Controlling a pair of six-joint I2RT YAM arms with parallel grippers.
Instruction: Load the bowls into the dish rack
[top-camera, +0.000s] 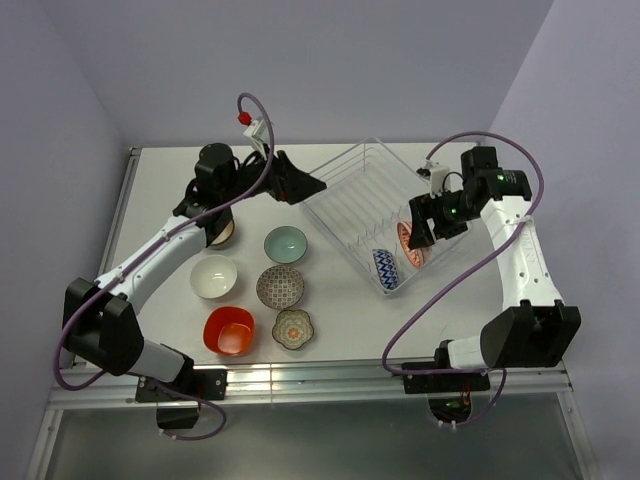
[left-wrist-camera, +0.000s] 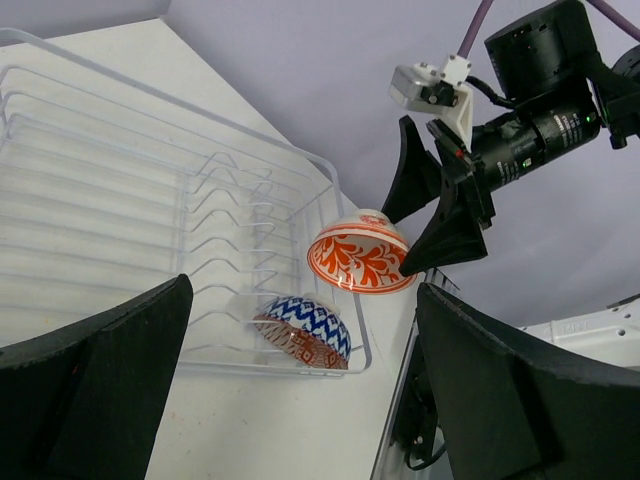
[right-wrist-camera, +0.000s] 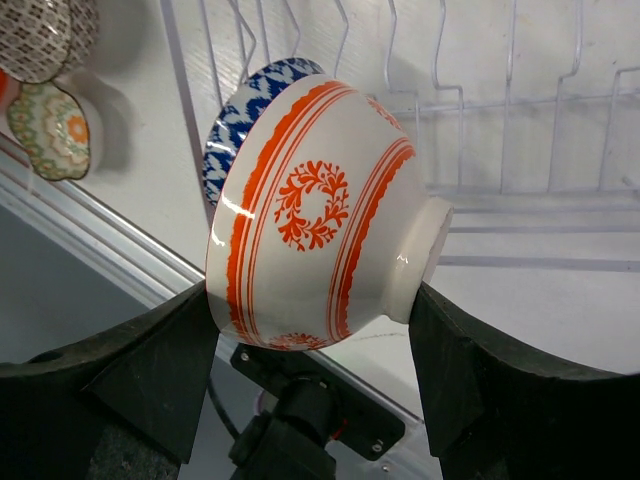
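- Since the dish rack (top-camera: 350, 205) has the blue zigzag bowl (top-camera: 386, 268) standing at its near corner, you should aim for the slot just beside it.
- Your left gripper (top-camera: 308, 184) is spread wide and empty beside the rack; leave it apart.
- Your right gripper (top-camera: 419, 232) grasps the patterned orange bowl (right-wrist-camera: 310, 210) above the rack; lower it on edge between the tines, then release.
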